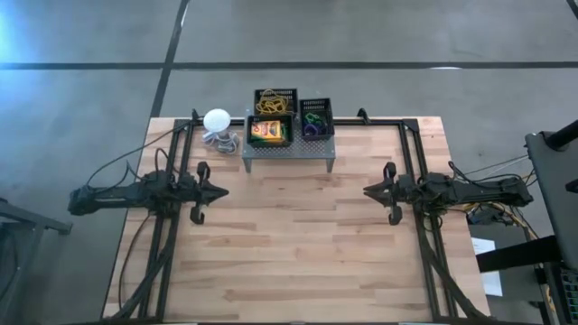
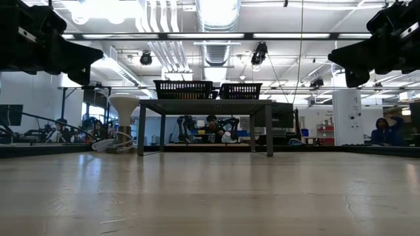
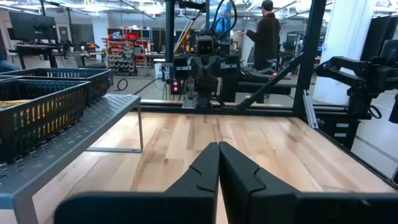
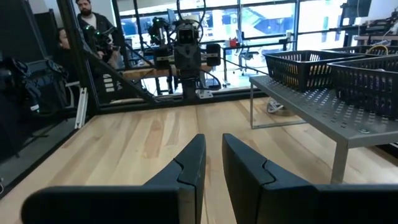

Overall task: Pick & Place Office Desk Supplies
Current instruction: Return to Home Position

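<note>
Three black mesh trays stand on a grey perforated stand (image 1: pixel 289 153) at the table's far middle. One tray (image 1: pixel 275 99) holds tan rubber bands, one (image 1: pixel 269 132) holds yellow-and-green flat boxes, and one (image 1: pixel 316 119) holds purple, blue and green rings. My left gripper (image 1: pixel 224 190) hovers level over the table's left side, pointing right, its fingers (image 3: pixel 205 163) shut with nothing between them. My right gripper (image 1: pixel 366 190) hovers level over the right side, pointing left. Its fingertips (image 4: pixel 213 138) stand a narrow gap apart and hold nothing. Both grippers are well short of the trays.
A white lamp-like object (image 1: pixel 217 121) with a coiled cord sits left of the stand. Bare wooden tabletop (image 1: pixel 289 235) lies between the grippers and toward the near edge. Black frame rails (image 1: pixel 181 162) run along both sides. People stand in the room beyond the table.
</note>
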